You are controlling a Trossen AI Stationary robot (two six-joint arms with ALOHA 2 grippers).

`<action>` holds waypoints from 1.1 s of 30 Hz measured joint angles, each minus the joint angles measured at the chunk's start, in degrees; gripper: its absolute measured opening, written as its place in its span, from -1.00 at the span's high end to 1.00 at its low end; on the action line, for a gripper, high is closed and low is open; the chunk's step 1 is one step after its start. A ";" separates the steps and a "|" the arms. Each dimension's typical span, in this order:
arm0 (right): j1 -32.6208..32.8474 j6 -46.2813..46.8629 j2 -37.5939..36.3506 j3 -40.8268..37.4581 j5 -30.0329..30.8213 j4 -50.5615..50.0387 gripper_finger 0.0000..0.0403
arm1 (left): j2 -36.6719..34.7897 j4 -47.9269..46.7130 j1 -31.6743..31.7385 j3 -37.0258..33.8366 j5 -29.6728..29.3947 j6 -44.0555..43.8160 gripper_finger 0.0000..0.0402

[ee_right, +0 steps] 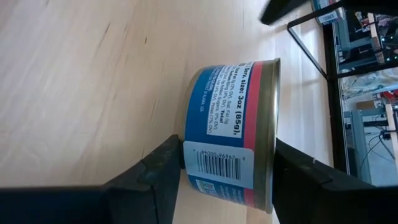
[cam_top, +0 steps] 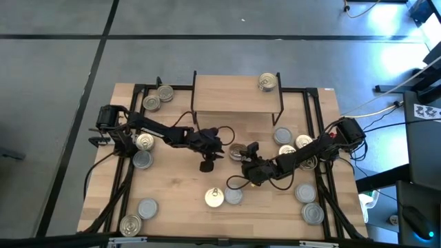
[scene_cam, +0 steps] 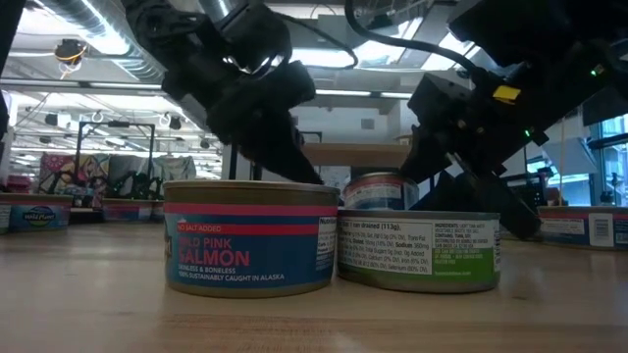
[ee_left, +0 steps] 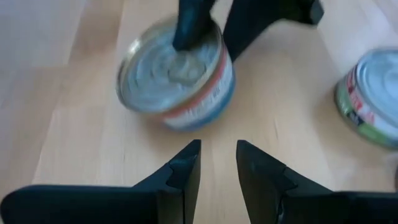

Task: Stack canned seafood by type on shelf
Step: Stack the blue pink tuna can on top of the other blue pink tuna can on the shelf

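The shelf [cam_top: 234,93] stands close behind the right gripper [ee_right: 227,155], so the carry is short, and its front edge is the first hazard: approach too low and the load strikes the board or its black legs. One can [cam_top: 268,82] sits at the shelf's corner. Whether it matches cannot be told from here, and a wrong guess mixes the types. The right gripper is pinching the blue can [ee_right: 224,106], apparently with one finger on the lid and the other on the base. That hold on smooth flat metal looks likely to let the can twist or slide out, and in the left wrist view the can already looks tilted. The left gripper [ee_left: 217,149] hovers just beside the right one, pointed at the same can, its fingers a little apart with nothing between them. If either arm swings without the other giving way, they could knock together and jar the can loose. The green can [ee_left: 373,96] and the salmon can [scene_cam: 250,240] lie near both grippers and touch each other, so a dropped can or a low sweep could scatter them.
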 joint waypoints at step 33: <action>-0.02 2.41 0.02 0.00 2.00 -0.25 0.04 | -3.33 15.92 -0.96 -14.62 0.00 -7.53 0.50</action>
